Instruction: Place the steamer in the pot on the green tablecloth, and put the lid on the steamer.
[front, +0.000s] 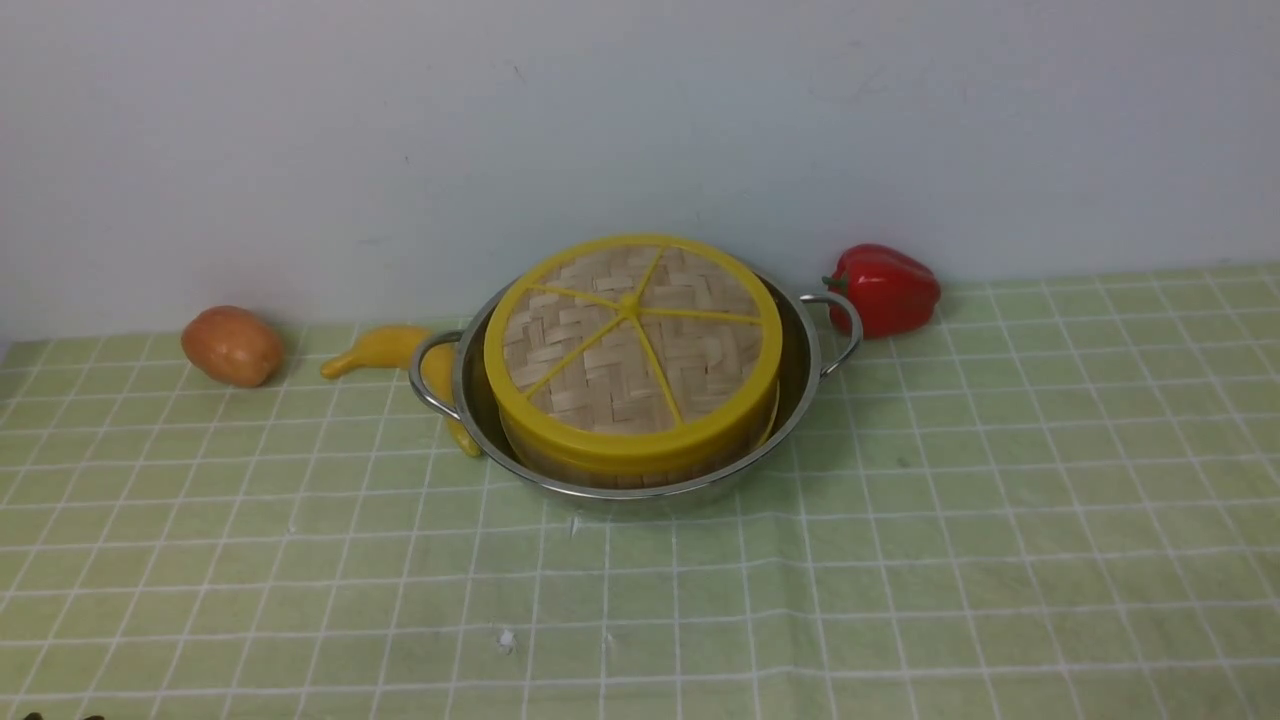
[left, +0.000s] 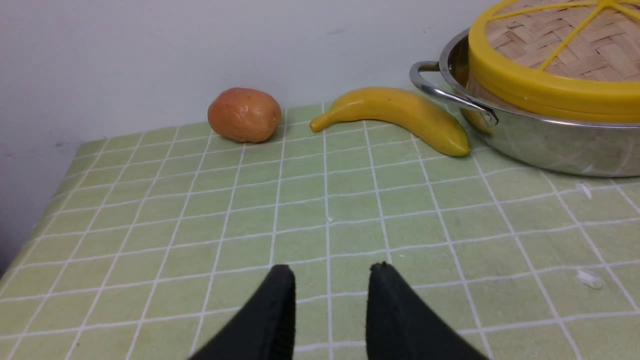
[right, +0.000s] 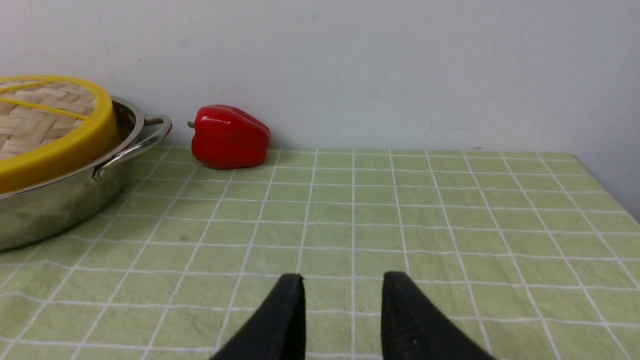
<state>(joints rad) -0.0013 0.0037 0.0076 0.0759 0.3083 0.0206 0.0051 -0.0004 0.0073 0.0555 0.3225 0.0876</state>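
Note:
The shiny steel pot (front: 806, 372) stands on the green tablecloth (front: 900, 560) at mid-back. The bamboo steamer (front: 640, 470) sits inside it; only a strip of its wall shows under the lid. The woven, yellow-rimmed lid (front: 630, 340) lies flat on the steamer. In the left wrist view the pot (left: 550, 145) and lid (left: 550, 95) are ahead to one side of my left gripper (left: 330, 270), which is open and empty above the cloth. My right gripper (right: 342, 277) is open and empty too, away from the pot (right: 50, 200) and lid (right: 60, 150). Neither gripper shows in the front view.
A brown potato (front: 232, 345) and a yellow banana (front: 385, 350) lie left of the pot, the banana touching it. A red bell pepper (front: 885, 288) lies by the pot's right handle. A pale wall runs close behind. The cloth's edges show at far left (left: 30, 240) and far right (right: 610, 190).

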